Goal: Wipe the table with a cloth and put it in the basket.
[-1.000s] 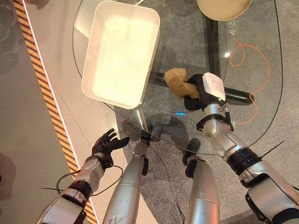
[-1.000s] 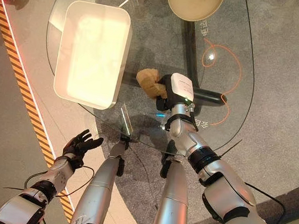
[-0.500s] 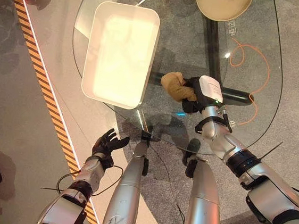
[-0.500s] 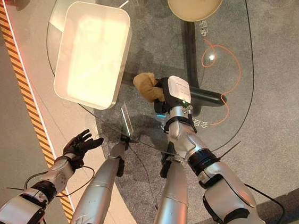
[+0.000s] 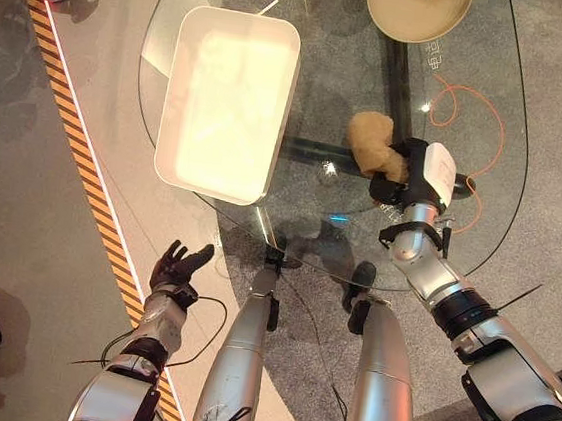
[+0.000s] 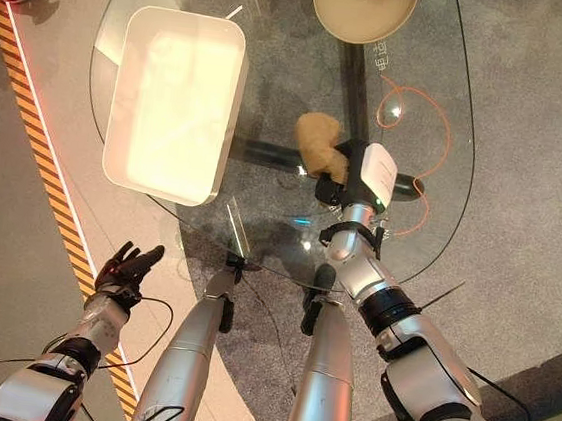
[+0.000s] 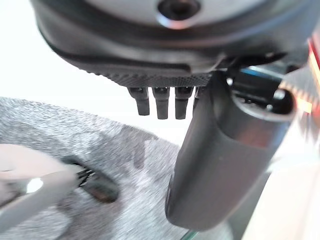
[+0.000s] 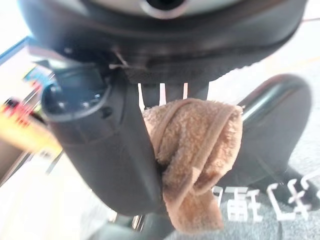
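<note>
A tan cloth (image 5: 373, 144) lies bunched on the glass table (image 5: 336, 66), right of its middle. My right hand (image 5: 410, 180) is shut on the cloth (image 8: 192, 150), thumb and fingers curled round it on the glass. The white basket (image 5: 227, 99) stands on the left part of the table, a short way left of the cloth. My left hand (image 5: 177, 265) hangs below the table's near edge over the floor, with its fingers (image 7: 160, 100) relaxed and nothing in it.
A round beige plate (image 5: 418, 6) with orange food sits at the table's far edge. An orange cord (image 5: 473, 110) shows through the glass at the right. A black-and-yellow striped floor line (image 5: 76, 149) runs along the left.
My right hand has dragged the cloth to the right and a little farther away across the glass. My left hand has moved slightly to the left.
</note>
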### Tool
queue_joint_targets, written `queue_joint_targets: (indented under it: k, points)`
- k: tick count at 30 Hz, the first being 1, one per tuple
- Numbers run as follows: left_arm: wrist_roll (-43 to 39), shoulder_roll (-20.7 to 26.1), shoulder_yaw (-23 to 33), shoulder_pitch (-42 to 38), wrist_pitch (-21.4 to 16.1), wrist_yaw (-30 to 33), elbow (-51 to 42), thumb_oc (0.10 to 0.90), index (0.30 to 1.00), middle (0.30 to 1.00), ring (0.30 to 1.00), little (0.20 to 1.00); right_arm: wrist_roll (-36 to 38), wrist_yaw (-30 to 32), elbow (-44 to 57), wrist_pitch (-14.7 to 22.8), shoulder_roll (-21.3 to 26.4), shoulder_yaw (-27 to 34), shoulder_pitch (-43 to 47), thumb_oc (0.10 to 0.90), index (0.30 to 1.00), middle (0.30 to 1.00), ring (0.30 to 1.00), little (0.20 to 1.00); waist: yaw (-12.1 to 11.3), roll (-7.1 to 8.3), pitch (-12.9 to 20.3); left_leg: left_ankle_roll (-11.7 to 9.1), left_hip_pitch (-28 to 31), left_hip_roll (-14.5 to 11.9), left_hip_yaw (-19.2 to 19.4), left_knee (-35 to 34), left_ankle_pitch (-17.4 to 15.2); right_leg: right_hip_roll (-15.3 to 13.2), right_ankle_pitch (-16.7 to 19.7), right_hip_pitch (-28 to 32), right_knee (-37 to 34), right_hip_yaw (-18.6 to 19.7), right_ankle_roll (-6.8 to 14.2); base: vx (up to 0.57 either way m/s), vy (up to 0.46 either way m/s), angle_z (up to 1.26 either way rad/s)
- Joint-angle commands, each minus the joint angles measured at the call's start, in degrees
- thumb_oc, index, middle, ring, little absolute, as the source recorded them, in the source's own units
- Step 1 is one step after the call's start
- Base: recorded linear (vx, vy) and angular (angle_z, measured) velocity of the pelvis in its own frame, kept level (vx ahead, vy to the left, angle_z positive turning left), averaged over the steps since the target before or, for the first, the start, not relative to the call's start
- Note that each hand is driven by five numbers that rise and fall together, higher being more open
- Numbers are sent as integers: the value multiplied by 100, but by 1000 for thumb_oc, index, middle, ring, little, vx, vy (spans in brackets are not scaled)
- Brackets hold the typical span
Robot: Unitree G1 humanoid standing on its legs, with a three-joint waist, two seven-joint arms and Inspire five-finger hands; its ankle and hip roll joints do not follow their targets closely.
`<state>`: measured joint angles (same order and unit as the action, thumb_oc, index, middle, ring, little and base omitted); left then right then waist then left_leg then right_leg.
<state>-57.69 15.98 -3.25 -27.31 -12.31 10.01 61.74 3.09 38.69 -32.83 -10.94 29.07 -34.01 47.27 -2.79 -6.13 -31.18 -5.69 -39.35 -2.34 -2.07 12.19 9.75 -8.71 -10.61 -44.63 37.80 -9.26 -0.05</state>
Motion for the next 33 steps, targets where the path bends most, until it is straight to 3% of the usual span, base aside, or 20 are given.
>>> queue_joint_targets:
  k: [1,13,19,33]
  points:
    - [-477,207,312,218,-545,383,-41,800,900,900,900,900,-66,471,1143,725,-11,289,212,100,300,300,300,200,123,89,138,392,-2,398,503,876,-952,342,580,93,-1003,105,150,0,0,0]
    - [-1231,313,884,137,-1424,795,-487,800,900,900,900,900,-151,283,1997,903,74,515,-178,100,300,300,300,200,227,108,138,399,0,412,497,891,-955,384,483,87,-939,174,94,-1,3,0]
    - [-1196,424,1000,65,-2130,971,-1051,800,900,900,900,900,-238,226,2504,960,119,618,-310,100,300,300,300,200,243,77,138,381,87,426,493,839,-934,372,429,165,-917,183,88,-2,15,-1]
    - [-868,582,1142,-50,-2648,878,-2062,800,900,900,900,900,-488,63,3098,950,136,885,-476,100,300,300,300,200,269,37,138,358,171,412,553,712,-862,361,453,281,-1055,205,36,0,0,0]
